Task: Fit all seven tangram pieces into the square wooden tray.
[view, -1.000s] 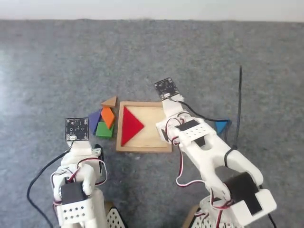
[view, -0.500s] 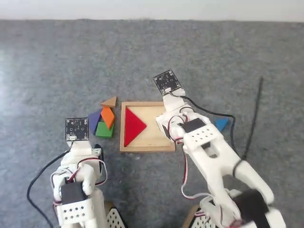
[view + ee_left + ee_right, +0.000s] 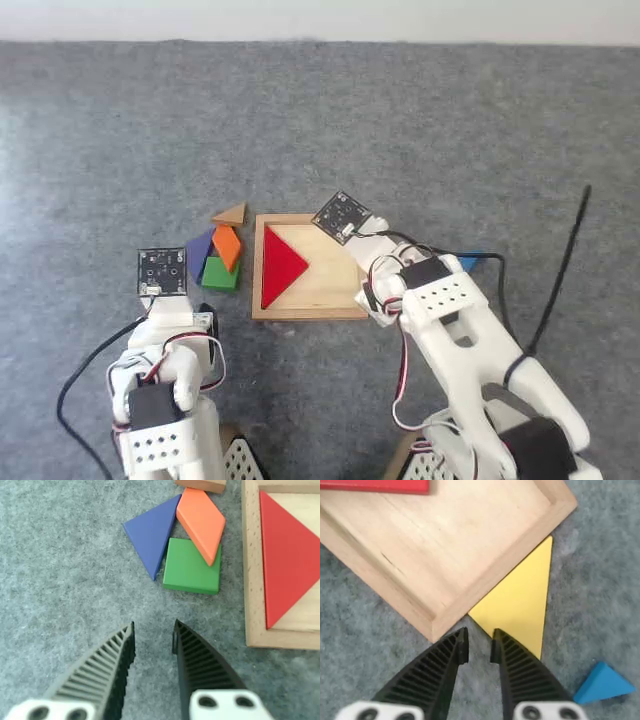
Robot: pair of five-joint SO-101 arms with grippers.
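My left claw [image 3: 153,625] is narrowly open and empty, near the green square [image 3: 192,566]. The wooden tray [image 3: 310,313] holds the red triangle [image 3: 280,265]. My right claw [image 3: 479,639], also narrow and empty, is just beside the yellow triangle [image 3: 520,600] outside the tray.

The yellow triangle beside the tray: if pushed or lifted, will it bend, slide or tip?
Probably stiff: the yellow triangle looks like a solid block with crisp edges. Lying flat, it should not roll or tip. The fuzzy grey mat may drag on it, and the tray rim against its edge could block a push.
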